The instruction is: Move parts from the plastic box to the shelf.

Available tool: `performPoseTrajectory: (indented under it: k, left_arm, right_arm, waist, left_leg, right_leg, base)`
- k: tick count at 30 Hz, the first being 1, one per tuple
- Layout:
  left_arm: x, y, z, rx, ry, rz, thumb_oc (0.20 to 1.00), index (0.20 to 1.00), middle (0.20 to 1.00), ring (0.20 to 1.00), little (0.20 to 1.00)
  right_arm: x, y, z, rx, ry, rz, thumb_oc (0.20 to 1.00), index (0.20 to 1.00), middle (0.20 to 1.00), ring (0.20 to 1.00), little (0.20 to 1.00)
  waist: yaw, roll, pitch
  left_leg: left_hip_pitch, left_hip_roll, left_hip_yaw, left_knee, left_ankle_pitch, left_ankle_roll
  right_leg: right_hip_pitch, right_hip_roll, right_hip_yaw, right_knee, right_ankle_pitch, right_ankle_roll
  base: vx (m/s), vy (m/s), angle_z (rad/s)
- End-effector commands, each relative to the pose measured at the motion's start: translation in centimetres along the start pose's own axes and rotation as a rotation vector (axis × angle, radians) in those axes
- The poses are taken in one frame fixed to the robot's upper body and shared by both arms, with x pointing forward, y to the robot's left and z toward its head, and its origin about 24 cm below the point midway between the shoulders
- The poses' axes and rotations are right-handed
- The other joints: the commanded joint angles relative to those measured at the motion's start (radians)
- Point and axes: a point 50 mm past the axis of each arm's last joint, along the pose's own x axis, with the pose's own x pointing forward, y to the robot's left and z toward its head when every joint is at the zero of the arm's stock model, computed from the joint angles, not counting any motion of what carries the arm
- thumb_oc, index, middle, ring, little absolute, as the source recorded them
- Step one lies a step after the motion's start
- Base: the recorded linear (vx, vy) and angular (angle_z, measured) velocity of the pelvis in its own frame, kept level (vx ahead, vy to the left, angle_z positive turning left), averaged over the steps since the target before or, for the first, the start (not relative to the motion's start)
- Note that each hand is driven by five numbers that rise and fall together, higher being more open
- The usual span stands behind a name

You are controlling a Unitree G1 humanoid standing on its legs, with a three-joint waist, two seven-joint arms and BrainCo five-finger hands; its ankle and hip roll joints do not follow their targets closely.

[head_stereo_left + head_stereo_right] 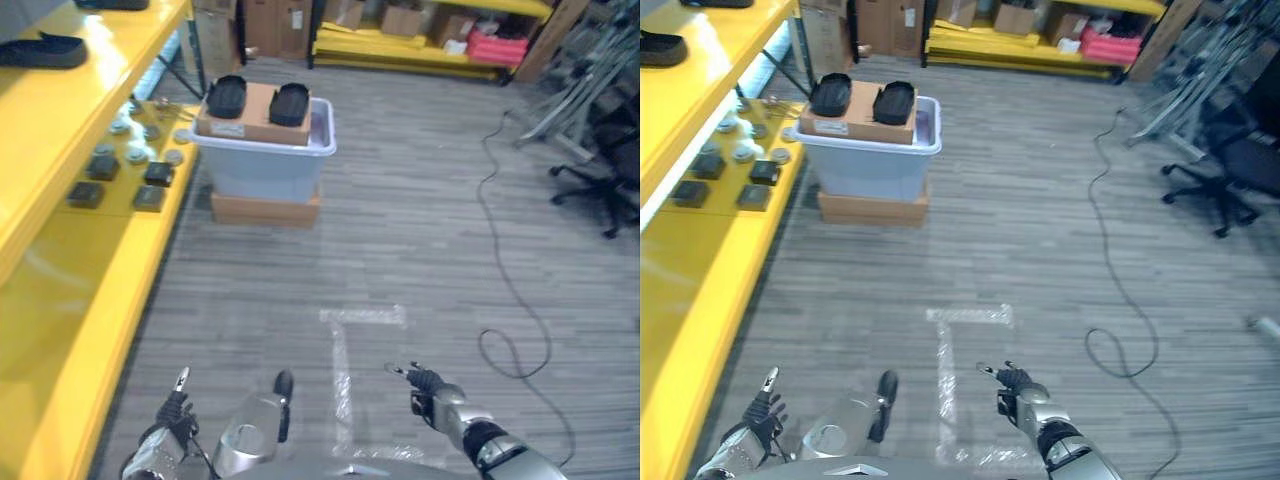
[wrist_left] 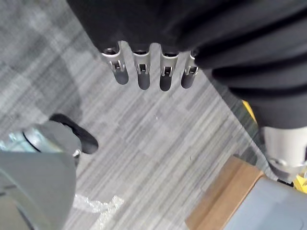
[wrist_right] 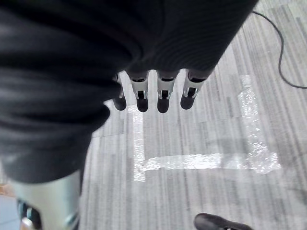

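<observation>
The pale translucent plastic box [image 1: 266, 158] stands on a flat cardboard box [image 1: 265, 208] on the floor, beside the yellow shelf [image 1: 105, 260] on the left. Inside it sits a brown carton [image 1: 258, 118] with two black oval parts [image 1: 227, 96] on top. Several dark square and round silver parts [image 1: 148, 173] lie on the lower shelf board. My left hand [image 1: 172, 412] and right hand [image 1: 432, 388] hang low near the bottom edge, far from the box. In the wrist views the left fingers [image 2: 144, 74] and right fingers [image 3: 163, 93] are straight and hold nothing.
White tape marks [image 1: 345, 350] lie on the grey floor between my hands. A black office chair [image 1: 605, 175] and metal stands [image 1: 570, 100] are at the right. Another yellow shelf [image 1: 430, 45] with boxes lines the far wall. A black shoe-like item [image 1: 45, 50] rests on the upper shelf board.
</observation>
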Motion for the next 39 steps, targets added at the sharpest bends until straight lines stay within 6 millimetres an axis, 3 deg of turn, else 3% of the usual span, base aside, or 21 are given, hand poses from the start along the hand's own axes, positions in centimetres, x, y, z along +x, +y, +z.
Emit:
performPoseTrajectory:
  k: [1, 3, 4, 5, 6, 7, 9, 11, 14, 17, 19, 20, 21, 24, 26, 28, 30, 31, 34, 36, 39]
  left_arm:
    - [0.1, -2.0, 1.2, 0.113, -0.089, -0.102, 1.0, 1.0, 1.0, 1.0, 1.0]
    - [0.0, -2.0, 1.4, 0.099, -0.101, -0.108, 1.0, 1.0, 1.0, 1.0, 1.0]
    - [0.1, -2.4, 2.9, 0.074, -0.136, -0.12, 1.0, 1.0, 1.0, 1.0, 1.0]
    - [0.1, -2.5, 3.2, 0.075, -0.142, -0.121, 1.0, 1.0, 1.0, 1.0, 1.0]
    - [0.1, -2.7, 3.5, 0.082, -0.144, -0.132, 1.0, 1.0, 1.0, 1.0, 1.0]
    - [0.1, -2.7, 3.4, 0.083, -0.144, -0.133, 1.0, 1.0, 1.0, 1.0, 1.0]
    - [0.0, -2.6, 3.0, 0.101, -0.138, -0.146, 1.0, 1.0, 1.0, 1.0, 1.0]
    - [-0.3, -2.1, 2.0, 0.136, -0.125, -0.157, 1.0, 1.0, 1.0, 1.0, 1.0]
    - [-0.7, -1.5, 1.4, 0.15, -0.114, -0.167, 1.0, 1.0, 1.0, 1.0, 1.0]
    - [-0.5, -1.9, 0.6, 0.143, -0.079, -0.182, 1.0, 1.0, 1.0, 1.0, 1.0]
    - [-0.4, -2.3, 0.1, 0.119, -0.051, -0.187, 1.0, 1.0, 1.0, 1.0, 1.0]
    - [-0.4, -2.6, -0.2, 0.1, -0.044, -0.192, 1.0, 1.0, 1.0, 1.0, 1.0]
    - [-0.4, -3.0, -0.6, 0.067, -0.036, -0.2, 1.0, 1.0, 1.0, 1.0, 1.0]
    - [-0.4, -3.6, -0.7, 0.018, -0.043, -0.207, 1.0, 1.0, 1.0, 1.0, 1.0]
    - [-0.3, -4.1, -0.3, 0.016, -0.052, -0.198, 1.0, 1.0, 1.0, 1.0, 1.0]
    - [-0.3, -4.5, 0.0, 0.026, -0.052, -0.2, 1.0, 1.0, 1.0, 1.0, 1.0]
    - [-0.2, -4.5, -0.1, 0.03, -0.046, -0.196, 1.0, 1.0, 1.0, 1.0, 1.0]
    - [-0.2, -4.5, -0.2, 0.044, -0.032, -0.199, 1.0, 1.0, 1.0, 1.0, 1.0]
    - [-0.3, -4.4, -0.6, 0.068, -0.003, -0.208, 1.0, 1.0, 1.0, 1.0, 1.0]
    - [-0.3, -4.2, -0.9, 0.082, 0.014, -0.205, 1.0, 1.0, 1.0, 1.0, 1.0]
    - [-0.5, -3.8, -1.5, 0.067, 0.014, -0.19, 1.0, 1.0, 1.0, 1.0, 1.0]
  right_arm:
    - [-0.1, -0.2, 2.4, 0.072, -0.125, -0.023, 1.0, 1.0, 1.0, 1.0, 1.0]
    - [-0.1, 0.3, 2.9, 0.083, -0.139, -0.021, 1.0, 1.0, 1.0, 1.0, 1.0]
    - [-0.4, 1.1, 3.8, 0.071, -0.171, -0.001, 1.0, 1.0, 1.0, 1.0, 1.0]
    - [-0.4, 1.0, 3.9, 0.064, -0.176, 0.004, 1.0, 1.0, 1.0, 1.0, 1.0]
    - [-0.4, 0.4, 3.8, 0.061, -0.18, 0.015, 1.0, 1.0, 1.0, 1.0, 1.0]
    - [-0.4, 0.3, 3.8, 0.062, -0.181, 0.014, 1.0, 1.0, 1.0, 1.0, 1.0]
    - [-0.5, -0.7, 3.8, 0.073, -0.181, 0.013, 1.0, 1.0, 1.0, 1.0, 1.0]
    - [-0.6, -1.1, 3.6, 0.087, -0.181, 0.015, 1.0, 1.0, 1.0, 1.0, 1.0]
    - [-0.7, -1.4, 3.4, 0.088, -0.177, 0.018, 1.0, 1.0, 1.0, 1.0, 1.0]
    - [-0.5, -1.8, 3.2, 0.094, -0.161, 0.002, 1.0, 1.0, 1.0, 1.0, 1.0]
    - [-0.5, -2.0, 3.2, 0.084, -0.155, -0.007, 1.0, 1.0, 1.0, 1.0, 1.0]
    - [-0.5, -2.1, 3.3, 0.08, -0.158, -0.007, 1.0, 1.0, 1.0, 1.0, 1.0]
    - [-0.5, -2.3, 3.4, 0.073, -0.162, -0.012, 1.0, 1.0, 1.0, 1.0, 1.0]
    - [-0.5, -2.7, 3.8, 0.057, -0.165, -0.026, 1.0, 1.0, 1.0, 1.0, 1.0]
    - [-0.6, -3.3, 3.6, 0.053, -0.16, -0.051, 1.0, 1.0, 1.0, 1.0, 1.0]
    - [-0.6, -4.3, 3.3, 0.072, -0.154, -0.084, 1.0, 1.0, 1.0, 1.0, 1.0]
    - [-0.7, -5.0, 3.0, 0.101, -0.145, -0.116, 1.0, 1.0, 1.0, 1.0, 1.0]
    - [-0.7, -5.4, 2.7, 0.125, -0.136, -0.138, 1.0, 1.0, 1.0, 1.0, 1.0]
    - [-0.8, -5.6, 1.8, 0.154, -0.115, -0.165, 1.0, 1.0, 1.0, 1.0, 1.0]
    - [-0.8, -5.2, 1.5, 0.151, -0.109, -0.164, 1.0, 1.0, 1.0, 1.0, 1.0]
    - [-0.8, -4.4, 1.5, 0.146, -0.111, -0.143, 1.0, 1.0, 1.0, 1.0, 1.0]
  waist:
    - [0.06, 0.079, -0.059]
    - [0.056, 0.099, -0.059]
    - [0.027, 0.124, -0.032]
    - [0.018, 0.124, -0.026]
    - [-0.024, 0.103, -0.003]
    - [-0.029, 0.098, -0.001]
    - [-0.059, 0.077, 0.008]
    - [-0.066, 0.075, 0.021]
    - [-0.066, 0.068, 0.02]
    - [-0.083, 0.058, -0.009]
    - [-0.089, 0.057, -0.029]
    - [-0.093, 0.056, -0.037]
    - [-0.097, 0.055, -0.04]
    - [-0.092, 0.045, -0.031]
    - [-0.085, 0.035, -0.012]
    - [-0.08, 0.039, 0.004]
    - [-0.08, 0.055, 0.009]
    - [-0.078, 0.073, 0.01]
    - [-0.061, 0.103, 0.018]
    - [-0.053, 0.107, 0.013]
    - [-0.049, 0.112, 0.004]
  left_leg:
    - [-0.059, -0.029, -0.053, -0.024, -0.055, 0.001]
    - [-0.026, -0.034, -0.055, -0.027, -0.087, 0.026]
    - [0.027, -0.032, -0.085, -0.013, -0.124, 0.029]
    - [0.049, -0.032, -0.096, -0.015, -0.132, 0.024]
    - [0.123, -0.049, -0.144, -0.019, -0.181, 0.004]
    - [0.129, -0.052, -0.149, -0.017, -0.188, 0.001]
    - [0.176, -0.055, -0.179, -0.009, -0.244, -0.01]
    - [0.235, -0.021, -0.206, 0.002, -0.297, -0.025]
    - [0.267, 0.026, -0.21, 0.016, -0.327, -0.041]
    - [0.308, 0.086, -0.233, 0.031, -0.348, -0.088]
    - [0.36, 0.15, -0.221, 0.019, -0.318, -0.129]
    - [0.362, 0.183, -0.213, 0.024, -0.275, -0.145]
    - [0.342, 0.23, -0.198, 0.063, -0.197, -0.163]
    - [0.231, 0.27, -0.202, 0.255, -0.067, -0.173]
    - [0.118, 0.26, -0.214, 0.409, -0.031, -0.166]
    - [0.049, 0.221, -0.191, 0.417, -0.057, -0.152]
    - [0.056, 0.206, -0.129, 0.262, -0.068, -0.155]
    - [0.06, 0.194, -0.074, 0.108, -0.037, -0.171]
    - [-0.017, 0.153, -0.055, -0.005, 0.053, -0.194]
    - [-0.006, 0.134, -0.032, -0.04, 0.02, -0.174]
    - [0.036, 0.1, -0.071, -0.076, -0.012, -0.159]
  right_leg:
    - [-0.208, -0.052, -0.06, 0.302, 0.197, 0.129]
    - [-0.302, -0.094, -0.081, 0.425, 0.254, 0.136]
    - [-0.465, -0.114, -0.127, 0.376, 0.264, 0.119]
    - [-0.49, -0.114, -0.13, 0.334, 0.275, 0.119]
    - [-0.549, -0.128, -0.103, 0.058, 0.354, 0.143]
    - [-0.555, -0.131, -0.096, 0.014, 0.362, 0.148]
    - [-0.578, -0.173, -0.054, -0.215, 0.417, 0.186]
    - [-0.589, -0.229, -0.027, -0.317, 0.464, 0.217]
    - [-0.564, -0.242, -0.027, -0.317, 0.453, 0.222]
    - [-0.519, -0.231, -0.007, -0.285, 0.429, 0.21]
    - [-0.507, -0.209, -0.018, -0.213, 0.411, 0.183]
    - [-0.508, -0.199, -0.028, -0.186, 0.405, 0.173]
    - [-0.496, -0.178, -0.038, -0.174, 0.39, 0.152]
    - [-0.453, -0.134, -0.053, -0.18, 0.351, 0.103]
    - [-0.42, -0.108, -0.061, -0.194, 0.335, 0.07]
    - [-0.396, -0.093, -0.075, -0.217, 0.326, 0.065]
    - [-0.366, -0.085, -0.105, -0.254, 0.328, 0.075]
    - [-0.328, -0.081, -0.126, -0.279, 0.33, 0.085]
    - [-0.276, -0.076, -0.129, -0.29, 0.329, 0.094]
    - [-0.262, -0.087, -0.131, -0.285, 0.321, 0.1]
    - [-0.274, -0.089, -0.113, -0.276, 0.32, 0.105]
  base:
    - [0.35, 0.351, 0.11]
    - [0.37, 0.326, 0.01]
    - [0.41, 0.225, -0.2]
    - [0.67, 0.028, 0.0]
    - [0.46, -0.091, 0.27]
    - [0.6, -0.128, 0.87]
    - [0.56, -0.135, 1.27]
    - [0.84, -0.246, 0.35]
    - [0.7, -0.204, 0.32]
    - [0.65, -0.156, 0.5]
    - [0.57, -0.163, 1.35]
    - [0.48, -0.174, 1.23]
    - [0.44, -0.202, 0.47]
    - [0.31, -0.221, -0.33]
    - [0.25, -0.212, -0.5]
    - [0.2, -0.063, -0.59]
    - [0.22, 0.101, 0.07]
    - [0.21, 0.198, 0.0]
    - [0.16, 0.198, 0.22]
    - [0.08, 0.202, -0.02]
    - [0.01, 0.16, -0.49]
